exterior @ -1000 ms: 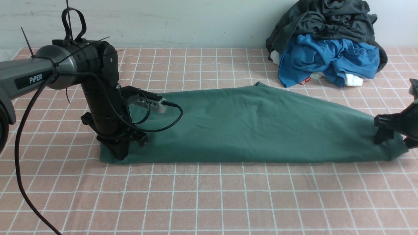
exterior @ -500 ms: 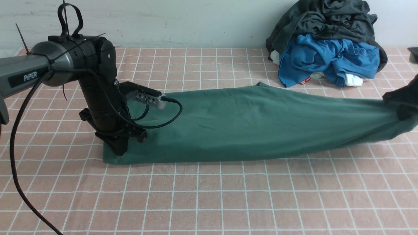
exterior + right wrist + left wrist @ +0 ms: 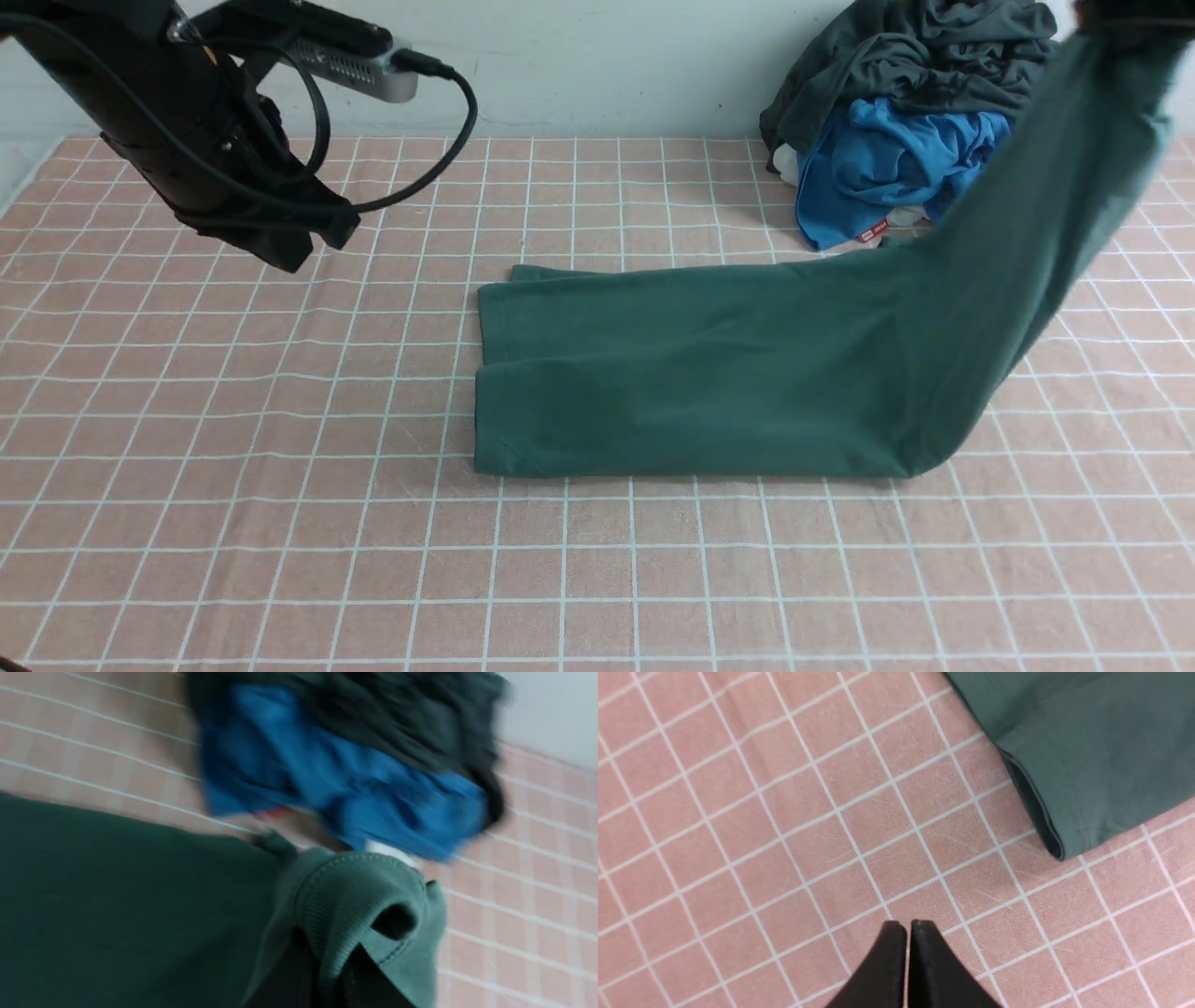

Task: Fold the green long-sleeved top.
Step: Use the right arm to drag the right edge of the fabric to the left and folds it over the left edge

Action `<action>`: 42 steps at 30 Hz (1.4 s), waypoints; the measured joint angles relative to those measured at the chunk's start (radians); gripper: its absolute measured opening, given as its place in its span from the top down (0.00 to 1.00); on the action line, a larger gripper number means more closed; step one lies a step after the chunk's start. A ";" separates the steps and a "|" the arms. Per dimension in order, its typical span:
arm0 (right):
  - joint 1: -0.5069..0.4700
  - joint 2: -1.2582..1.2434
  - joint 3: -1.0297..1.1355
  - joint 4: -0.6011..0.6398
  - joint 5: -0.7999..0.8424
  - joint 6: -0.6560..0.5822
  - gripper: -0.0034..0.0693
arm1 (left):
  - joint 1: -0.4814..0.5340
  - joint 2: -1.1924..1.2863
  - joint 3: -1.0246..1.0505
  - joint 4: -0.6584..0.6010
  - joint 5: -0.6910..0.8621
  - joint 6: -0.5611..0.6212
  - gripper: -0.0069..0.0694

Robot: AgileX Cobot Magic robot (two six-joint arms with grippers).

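The right gripper [image 3: 327,961] clamps a ribbed end of the green long-sleeved top [image 3: 709,373] aloft, apparently to fold it over; the left gripper [image 3: 908,926], closed on nothing, hangs clear of the top.

The dark-green cotton long-sleeved top [image 3: 700,373] lies centre-right on the pink checked cloth counter [image 3: 280,523]; behind its right end, a charcoal-grey garment [image 3: 915,56] lies on a bright blue garment [image 3: 887,168].

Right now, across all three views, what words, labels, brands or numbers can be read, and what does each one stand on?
No text can be read in any view.
red tag at the lower edge of the blue garment: white marks, too small to read in the front view and blurred in the right wrist view.
green long-sleeved top: no print or label in sight.
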 joint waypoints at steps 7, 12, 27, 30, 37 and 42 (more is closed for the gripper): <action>0.272 0.200 -0.017 0.122 -0.120 -0.011 0.94 | 0.000 -0.056 0.000 0.016 0.005 0.004 0.91; 0.374 0.323 -0.017 0.204 -0.222 -0.023 0.94 | 0.000 -0.061 0.000 0.017 0.008 0.006 0.91; 0.429 0.383 -0.167 0.342 -0.177 -0.109 0.49 | 0.000 -0.061 0.000 0.020 0.008 0.007 0.91; 0.398 0.371 -0.234 0.239 -0.117 -0.107 0.38 | 0.000 -0.061 0.000 0.020 0.008 0.007 0.91; 0.344 0.410 -0.204 0.097 -0.072 0.014 0.37 | 0.000 -0.059 0.000 0.019 0.003 0.007 0.91; 0.358 0.548 -0.196 0.181 -0.010 0.053 0.37 | 0.000 -0.037 0.004 -0.003 0.002 0.009 0.91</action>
